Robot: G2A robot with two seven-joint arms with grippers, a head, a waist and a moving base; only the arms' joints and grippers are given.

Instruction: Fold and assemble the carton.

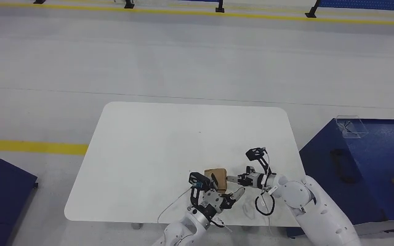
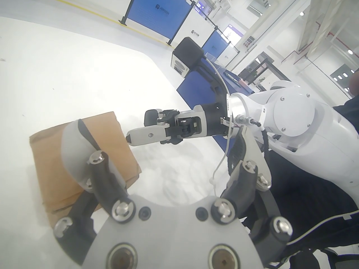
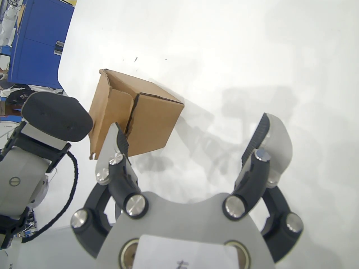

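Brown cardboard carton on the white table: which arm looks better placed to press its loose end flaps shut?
Probably left. The left gripper, open, sits just beside the loose end flaps of the brown cardboard carton. The right gripper, also open, faces a closed side wall, better suited to steadying.

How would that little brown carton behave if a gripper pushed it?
Probably light: the carton is small, thin cardboard, so a push would likely slide it over the smooth table. Its flat faces should keep it from rolling. One end looks unclosed, with loose flaps, so squeezing there would probably buckle it.
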